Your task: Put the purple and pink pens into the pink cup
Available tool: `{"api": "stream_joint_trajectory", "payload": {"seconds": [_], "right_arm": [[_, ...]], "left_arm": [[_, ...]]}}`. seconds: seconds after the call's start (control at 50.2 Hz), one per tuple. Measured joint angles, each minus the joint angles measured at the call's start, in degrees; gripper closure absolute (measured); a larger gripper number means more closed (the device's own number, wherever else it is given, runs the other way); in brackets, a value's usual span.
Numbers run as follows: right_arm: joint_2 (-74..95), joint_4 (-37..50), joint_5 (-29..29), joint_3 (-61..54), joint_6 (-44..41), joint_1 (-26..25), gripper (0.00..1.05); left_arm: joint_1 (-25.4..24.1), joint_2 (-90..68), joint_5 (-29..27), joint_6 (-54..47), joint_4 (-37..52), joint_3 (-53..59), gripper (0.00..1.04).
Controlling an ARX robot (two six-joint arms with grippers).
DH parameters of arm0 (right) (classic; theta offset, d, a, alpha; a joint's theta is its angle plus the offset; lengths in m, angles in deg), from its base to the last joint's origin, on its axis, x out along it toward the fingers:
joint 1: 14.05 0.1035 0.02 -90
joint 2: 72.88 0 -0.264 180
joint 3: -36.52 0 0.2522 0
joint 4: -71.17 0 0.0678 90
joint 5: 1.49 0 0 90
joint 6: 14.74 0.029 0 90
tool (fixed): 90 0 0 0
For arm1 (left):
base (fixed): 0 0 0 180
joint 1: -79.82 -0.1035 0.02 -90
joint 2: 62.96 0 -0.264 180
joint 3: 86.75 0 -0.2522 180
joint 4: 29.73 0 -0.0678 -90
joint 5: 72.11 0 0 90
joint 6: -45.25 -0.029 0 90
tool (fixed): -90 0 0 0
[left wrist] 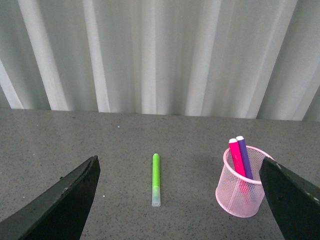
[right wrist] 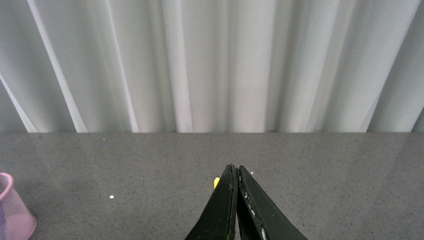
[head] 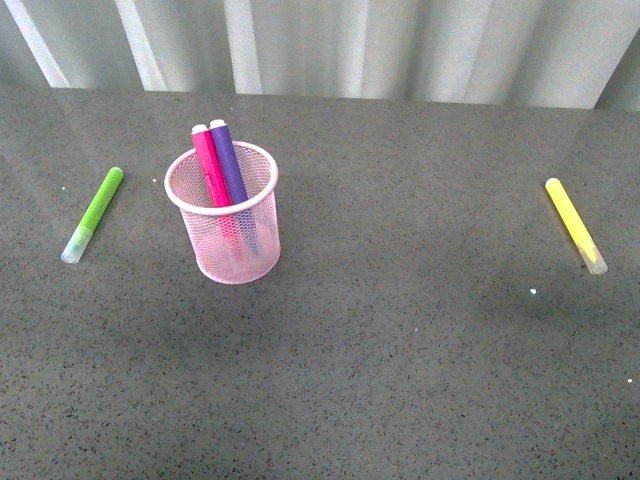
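— Where are the pens found?
— The pink pen (head: 211, 165) and purple pen (head: 228, 160) are seen standing side by side inside the pink cup (head: 224, 235) on the desk (head: 420, 340).
— And the tools?
— The left tool (left wrist: 177, 200) is spread wide, nothing held; the right tool (right wrist: 235, 200) is pressed closed, empty.

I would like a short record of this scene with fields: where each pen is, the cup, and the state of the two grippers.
pink cup: mesh holder, upright on the grey table
pink pen: standing inside the cup, leaning on the rim
purple pen: inside the cup, beside the pink one
green marker: lying on the table, left of the cup
yellow marker: lying at the far right
left gripper: open, empty
right gripper: shut, empty
task state: both pens are in the cup
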Motion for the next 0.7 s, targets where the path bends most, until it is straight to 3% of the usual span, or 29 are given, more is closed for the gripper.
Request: {"api": "stream_joint_trajectory", "payload": {"seconds": [0.458, 0.558, 0.698], "right_arm": [[-8.33, -8.28, 0.0, 0.0, 0.02, 0.0, 1.01], [-15.43, -17.46, 0.0, 0.02, 0.02, 0.0, 1.01], [-17.92, -18.18, 0.02, 0.04, 0.02, 0.0, 1.01]], "left_arm": [[0.0, 0.0, -0.02, 0.0, 0.0, 0.0, 0.07], [0.0, 0.0, -0.02, 0.0, 0.0, 0.0, 0.07], [0.0, 0.04, 0.0, 0.0, 0.0, 0.0, 0.07]]}}
